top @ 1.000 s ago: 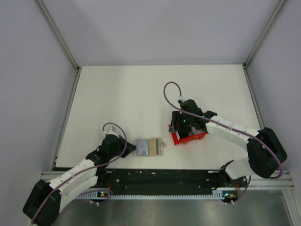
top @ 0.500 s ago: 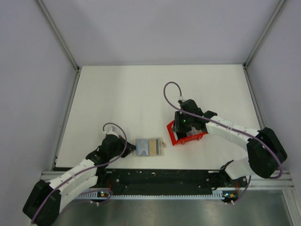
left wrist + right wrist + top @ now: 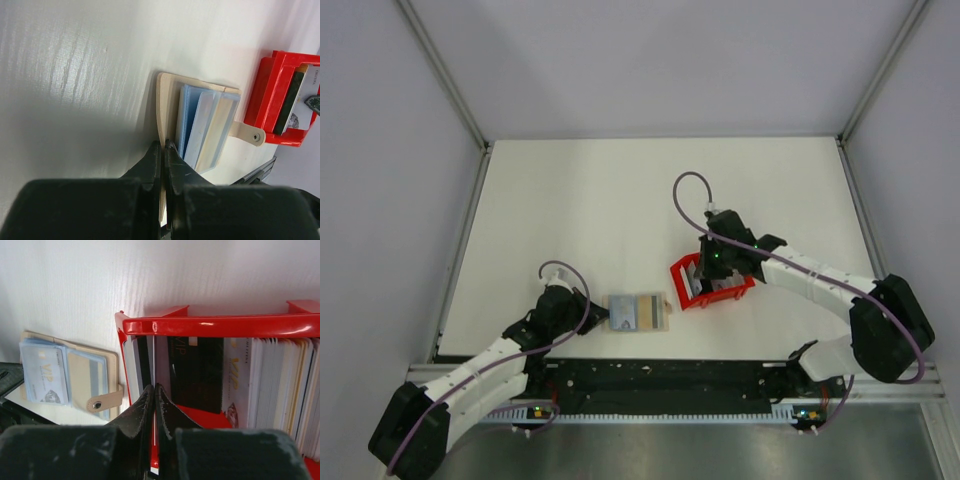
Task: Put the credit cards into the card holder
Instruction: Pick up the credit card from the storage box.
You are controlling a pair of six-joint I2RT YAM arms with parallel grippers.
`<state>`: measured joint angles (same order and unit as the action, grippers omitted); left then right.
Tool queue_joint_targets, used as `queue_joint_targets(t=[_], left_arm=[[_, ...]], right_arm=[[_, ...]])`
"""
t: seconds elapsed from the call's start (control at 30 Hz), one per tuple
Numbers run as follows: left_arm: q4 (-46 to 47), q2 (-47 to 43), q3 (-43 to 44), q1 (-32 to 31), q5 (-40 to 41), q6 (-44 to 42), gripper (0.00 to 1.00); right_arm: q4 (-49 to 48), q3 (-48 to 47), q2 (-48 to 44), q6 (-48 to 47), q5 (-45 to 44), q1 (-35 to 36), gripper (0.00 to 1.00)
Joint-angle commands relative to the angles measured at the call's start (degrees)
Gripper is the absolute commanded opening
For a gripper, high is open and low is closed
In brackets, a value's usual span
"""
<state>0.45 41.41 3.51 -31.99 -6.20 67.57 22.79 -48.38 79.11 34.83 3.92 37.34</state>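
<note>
The card holder (image 3: 638,313) lies open at the lower centre of the worktop (image 3: 600,210), long axis left to right, strap tab (image 3: 102,402) pointing right. Your left tool (image 3: 163,145) pinches its left edge. The credit cards (image 3: 270,385) stand on edge in the red tray (image 3: 220,326); your right tool (image 3: 154,389) is pressed together on one.

The wallet (image 3: 638,313) lies open on the surface (image 3: 580,210), with the left end effector (image 3: 592,322) at its left edge. The right end effector (image 3: 712,278) hangs over the skewed red tray (image 3: 678,283).
</note>
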Motion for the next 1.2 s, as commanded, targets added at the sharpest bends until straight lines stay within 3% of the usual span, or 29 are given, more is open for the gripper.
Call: queue_joint_targets(t=[0.0, 0.2, 0.5, 0.93, 1.0, 1.17], left_arm=[[2.7, 0.3, -7.6, 0.0, -0.1, -0.4, 0.00], [3.4, 1.0, -7.6, -0.1, -0.2, -0.5, 0.00], [4.0, 1.8, -7.5, 0.0, -0.2, -0.5, 0.00], [4.1, 1.7, -7.6, -0.1, 0.0, -0.6, 0.00], [4.2, 1.7, -7.7, -0.1, 0.0, -0.5, 0.00], [4.2, 1.8, -7.6, -0.1, -0.2, -0.3, 0.00]], right_arm=[[0.3, -1.6, -2.3, -1.3, -2.2, -1.1, 0.00], [1.1, -2.1, 1.7, -2.3, -2.6, -1.1, 0.00], [0.4, -2.8, 6.5, -2.6, -1.8, -1.0, 0.10], [-4.4, -1.9, 4.8, -1.8, 4.5, -1.0, 0.15], [-4.2, -2.3, 5.0, -2.0, 4.0, -0.6, 0.15], [-1.9, -4.5, 5.0, -2.2, 0.0, 2.5, 0.03]])
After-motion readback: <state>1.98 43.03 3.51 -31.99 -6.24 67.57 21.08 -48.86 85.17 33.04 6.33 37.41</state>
